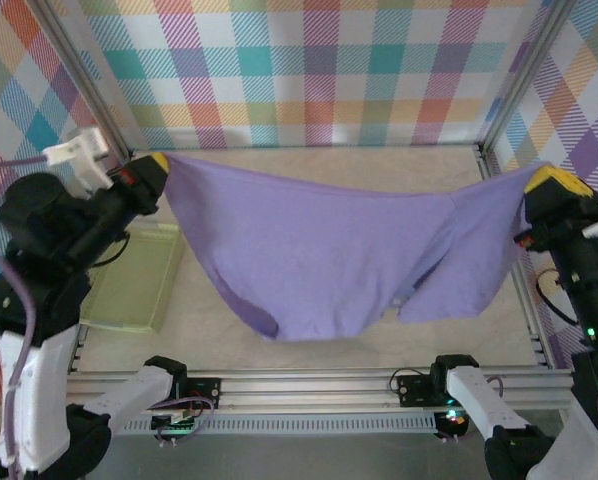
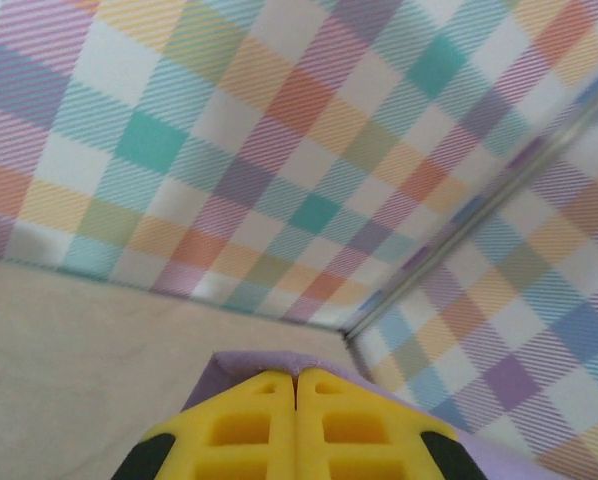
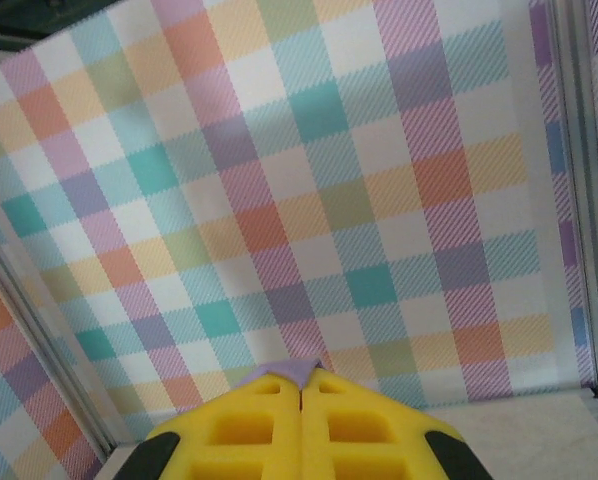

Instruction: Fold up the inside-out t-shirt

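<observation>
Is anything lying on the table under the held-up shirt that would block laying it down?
Nothing visible does. The t-shirt hangs from the left gripper and right gripper over the table; a green tray lies just left of its hanging edge.

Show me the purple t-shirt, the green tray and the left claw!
t-shirt (image 1: 329, 250): top view, middle of the hanging cloth.
green tray (image 1: 129, 290): top view, its bare floor.
left claw (image 2: 297, 385): left wrist view, the seam between its shut yellow fingertips.
</observation>
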